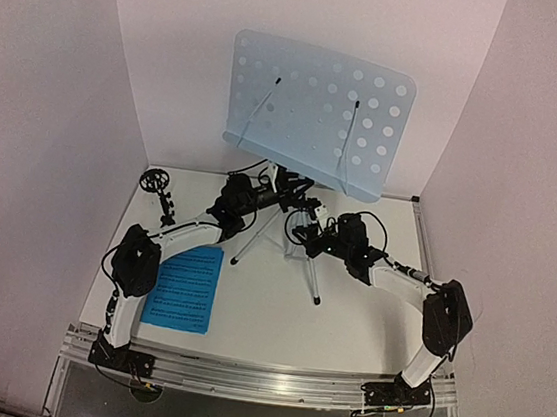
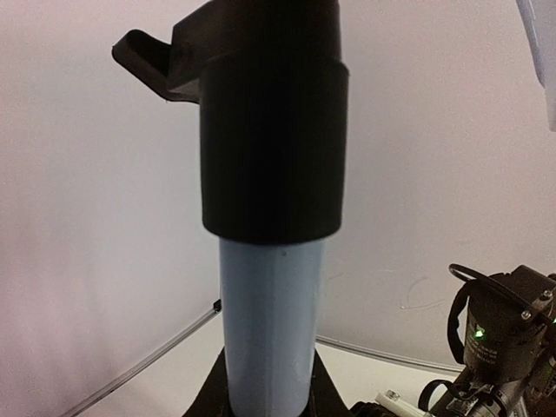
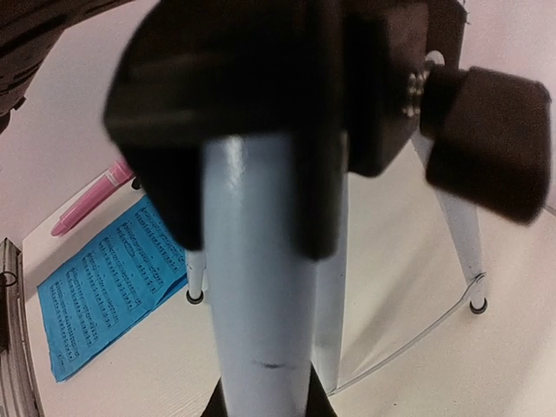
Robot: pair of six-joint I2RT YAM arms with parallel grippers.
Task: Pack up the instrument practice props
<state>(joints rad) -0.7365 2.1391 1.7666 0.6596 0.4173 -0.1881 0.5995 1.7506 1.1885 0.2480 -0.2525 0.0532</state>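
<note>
The music stand, with its perforated pale-blue desk (image 1: 320, 113), stands on silver tripod legs (image 1: 313, 273) at the back middle. My left gripper (image 1: 259, 198) is shut on its pale tube (image 2: 269, 321) just below a black collar (image 2: 269, 130). My right gripper (image 1: 306, 234) is shut on the tube (image 3: 261, 287) lower down, under the black leg hub (image 3: 252, 95). The blue music sheets (image 1: 187, 287) lie flat at the left and also show in the right wrist view (image 3: 104, 278). The small black mic stand (image 1: 159, 195) stands at the far left. The pink microphone (image 3: 91, 201) lies beyond the sheets.
White walls (image 1: 54, 143) close in the left, back and right sides of the table. A metal rail (image 1: 259, 377) runs along the near edge by the arm bases. A black clamp knob (image 3: 495, 139) sticks out from the hub. The right arm (image 2: 504, 339) shows in the left wrist view.
</note>
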